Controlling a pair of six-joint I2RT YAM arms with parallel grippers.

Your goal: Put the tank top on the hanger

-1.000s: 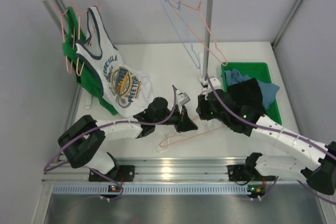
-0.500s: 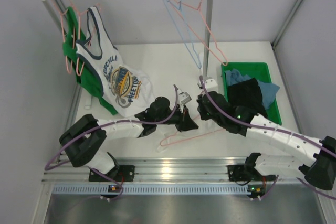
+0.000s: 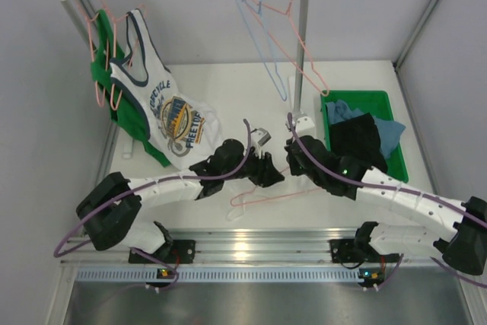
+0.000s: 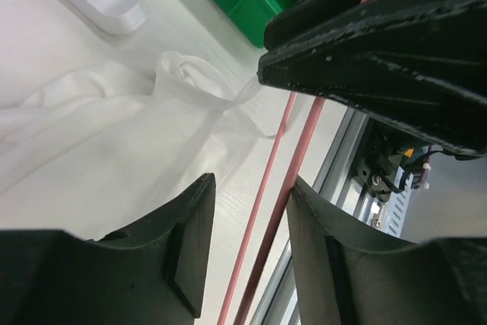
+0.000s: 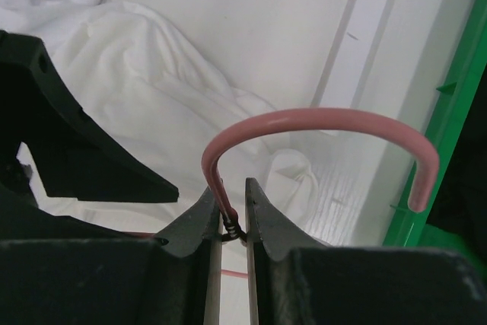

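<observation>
The right fingers (image 5: 262, 226) are clamped on the neck of the hanger (image 5: 304, 115), at the twisted wire just below the hook. The hanger's triangular frame extends toward the near edge, low over the surface (image 3: 228, 89). The left fingers (image 4: 194, 241) are apart. One pink wire of the hanger runs through the gap between them, the other passes beyond them; contact cannot be determined. The tank top (image 4: 99, 157) lies crumpled on the surface, just beside these wires.
</observation>
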